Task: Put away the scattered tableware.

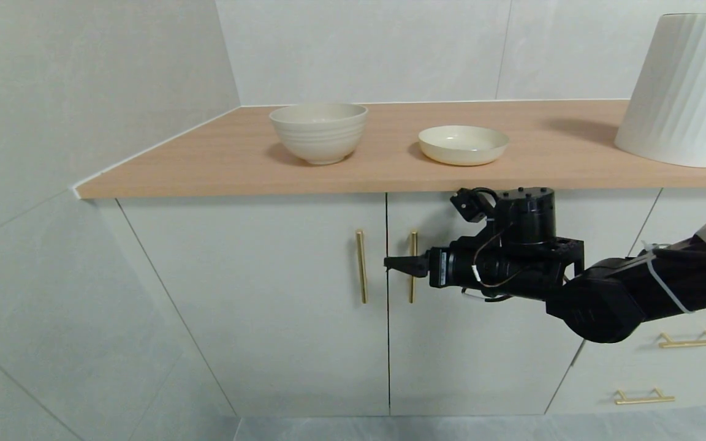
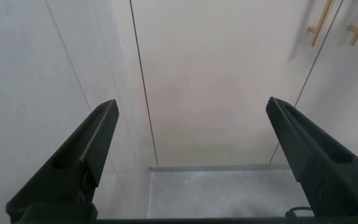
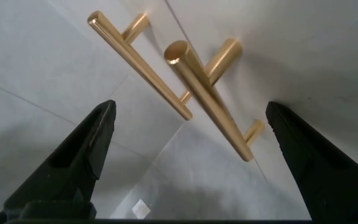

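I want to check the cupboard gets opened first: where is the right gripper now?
In the head view the right gripper sits below the countertop, at the gold handle of the right cupboard door, jaws open.

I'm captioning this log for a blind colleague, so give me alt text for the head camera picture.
The right arm's black gripper is at the gold bar handle of a white cabinet door. On the wooden countertop above stand a cream ribbed bowl and a shallow cream dish.
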Tool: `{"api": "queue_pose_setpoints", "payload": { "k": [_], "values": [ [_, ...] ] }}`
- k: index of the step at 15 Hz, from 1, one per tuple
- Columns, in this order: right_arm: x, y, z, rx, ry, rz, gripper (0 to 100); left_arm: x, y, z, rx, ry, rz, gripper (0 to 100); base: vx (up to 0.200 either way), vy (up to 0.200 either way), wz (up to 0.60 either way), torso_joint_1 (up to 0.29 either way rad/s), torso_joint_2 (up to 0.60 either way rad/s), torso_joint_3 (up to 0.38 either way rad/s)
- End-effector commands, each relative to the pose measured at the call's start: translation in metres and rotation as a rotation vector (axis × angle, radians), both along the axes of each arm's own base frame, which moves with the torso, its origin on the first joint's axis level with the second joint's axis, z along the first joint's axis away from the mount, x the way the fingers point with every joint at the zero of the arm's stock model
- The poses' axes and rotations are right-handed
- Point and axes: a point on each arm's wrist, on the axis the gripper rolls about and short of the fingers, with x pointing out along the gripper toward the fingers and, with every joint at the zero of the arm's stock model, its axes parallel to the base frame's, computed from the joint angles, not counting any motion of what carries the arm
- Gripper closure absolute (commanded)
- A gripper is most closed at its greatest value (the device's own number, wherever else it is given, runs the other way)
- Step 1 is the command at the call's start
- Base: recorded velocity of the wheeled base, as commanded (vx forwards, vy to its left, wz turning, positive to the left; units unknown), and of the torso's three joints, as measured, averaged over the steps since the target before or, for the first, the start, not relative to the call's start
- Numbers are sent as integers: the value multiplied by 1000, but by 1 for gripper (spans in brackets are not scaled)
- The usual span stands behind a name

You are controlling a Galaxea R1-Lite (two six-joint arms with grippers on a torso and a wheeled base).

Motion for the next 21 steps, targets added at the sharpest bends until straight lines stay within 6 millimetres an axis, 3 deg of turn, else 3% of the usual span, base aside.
{"api": "queue_pose_setpoints", "payload": {
  "k": [1,13,21],
  "values": [
    [3,3,-6,2,-6,0,0,0,0,0,0,0,1,0,0,0,0,0,0,0],
    [-13,26,-16,19,-44,36,0,0,0,0,0,0,1,0,0,0,0,0,0,0],
    [-20,28,-14,26,-54,42,0,0,0,0,0,0,2,0,0,0,0,0,0,0]
  ]
}}
